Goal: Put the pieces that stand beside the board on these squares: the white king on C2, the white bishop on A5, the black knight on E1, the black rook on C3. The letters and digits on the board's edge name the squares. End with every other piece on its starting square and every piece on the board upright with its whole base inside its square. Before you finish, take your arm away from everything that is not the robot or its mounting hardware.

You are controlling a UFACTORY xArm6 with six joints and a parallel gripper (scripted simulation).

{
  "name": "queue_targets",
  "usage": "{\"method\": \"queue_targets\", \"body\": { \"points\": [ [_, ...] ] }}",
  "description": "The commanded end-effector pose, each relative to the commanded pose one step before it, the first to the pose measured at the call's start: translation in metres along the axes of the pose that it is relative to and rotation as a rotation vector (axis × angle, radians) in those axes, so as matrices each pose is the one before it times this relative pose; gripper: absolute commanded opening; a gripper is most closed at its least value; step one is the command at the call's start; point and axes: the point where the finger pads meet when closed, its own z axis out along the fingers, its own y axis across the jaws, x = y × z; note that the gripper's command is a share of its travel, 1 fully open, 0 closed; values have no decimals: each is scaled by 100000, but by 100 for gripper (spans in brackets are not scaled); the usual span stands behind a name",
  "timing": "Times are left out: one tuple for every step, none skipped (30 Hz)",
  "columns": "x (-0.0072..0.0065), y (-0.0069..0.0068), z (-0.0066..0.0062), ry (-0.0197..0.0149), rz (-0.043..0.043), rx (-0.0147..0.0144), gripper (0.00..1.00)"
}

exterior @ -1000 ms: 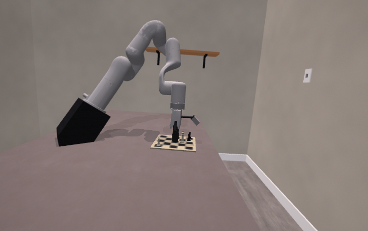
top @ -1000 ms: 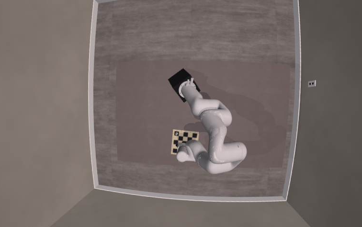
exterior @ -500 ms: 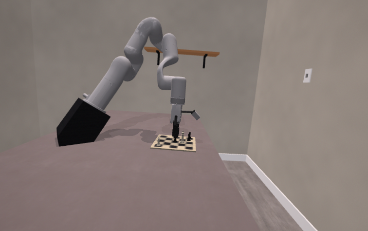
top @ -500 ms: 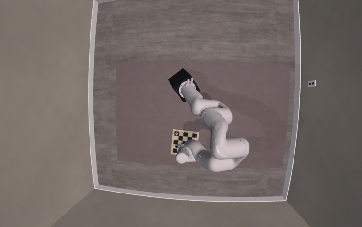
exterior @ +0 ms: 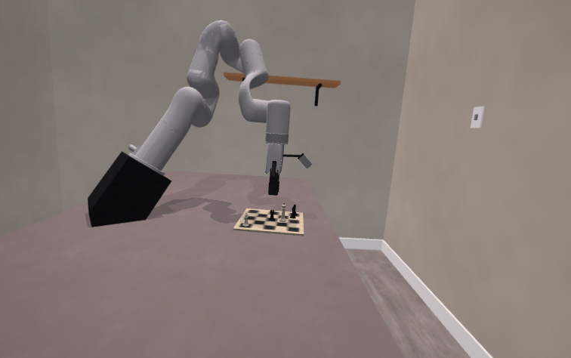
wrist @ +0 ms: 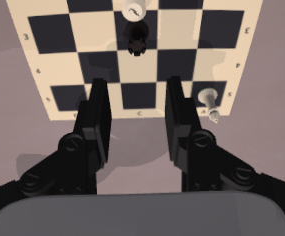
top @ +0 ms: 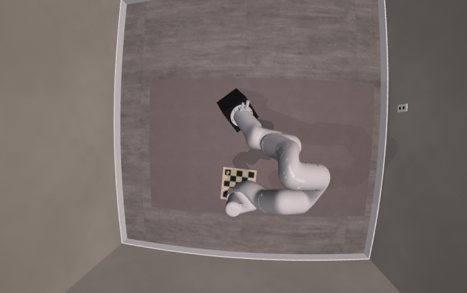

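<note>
The checkered board [top: 225,188] [exterior: 258,231] [wrist: 57,65] lies on the table. The white bishop [top: 227,172] [exterior: 245,220] [wrist: 208,95] stands upright on A5. The black rook [exterior: 272,214] [wrist: 136,35] stands upright on C3. The white king [exterior: 282,213] [wrist: 133,11] stands upright, seemingly on C2; its base is cut off in the wrist view. The black knight [exterior: 293,211] stands upright at the far row-1 corner, seemingly E1, and is outside the wrist view. My gripper [exterior: 273,193] [wrist: 137,96] is open and empty, above the board over the rook's area. The arm hides much of the board in the top view.
The black base block [top: 232,99] [exterior: 128,195] stands away from the board. A wooden shelf [exterior: 297,81] hangs on the wall behind the arm. The table edge runs close beyond the board's row-1 side.
</note>
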Motion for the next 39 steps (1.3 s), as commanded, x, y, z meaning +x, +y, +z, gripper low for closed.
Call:
{"method": "queue_targets", "body": {
  "points": [
    [55,-39,-529,-48,-12,26,37],
    [0,0,0,0,0,0,37],
    [0,0,0,0,0,0,37],
    [0,0,-4,0,0,0,37],
    [0,0,0,0,0,0,100],
    [0,0,0,0,0,0,100],
    [0,0,0,0,0,0,100],
    [0,0,0,0,0,0,100],
    [0,0,0,0,0,0,100],
    [0,0,0,0,0,0,100],
    [0,0,0,0,0,0,100],
    [0,0,0,0,0,0,100],
    [0,0,0,0,0,0,100],
    [0,0,0,0,0,0,100],
    [0,0,0,0,0,0,100],
    [0,0,0,0,0,0,100],
    [0,0,0,0,0,0,100],
    [0,0,0,0,0,0,100],
    [0,0,0,0,0,0,100],
    [0,0,0,0,0,0,100],
    [0,0,0,0,0,0,100],
    [0,0,0,0,0,0,100],
    [0,0,0,0,0,0,100],
    [0,0,0,0,0,0,100],
    [0,0,-3,0,0,0,100],
    [0,0,-17,0,0,1,100],
    [1,0,-43,1,0,2,100],
    [1,0,-79,1,0,2,100],
    [0,0,-120,1,0,1,100],
    [-1,0,-165,-2,1,-3,100],
    [1,0,-217,1,0,2,100],
    [0,0,-267,-1,0,-1,100],
    [1,0,-317,1,0,2,100],
    [-1,0,-363,-1,0,-2,100],
    [-1,0,-407,-2,1,-3,100],
    [0,0,0,0,0,0,100],
    [0,0,0,0,0,0,100],
    [1,0,-443,1,0,2,100],
    [0,0,-462,1,0,1,100]
  ]
}}
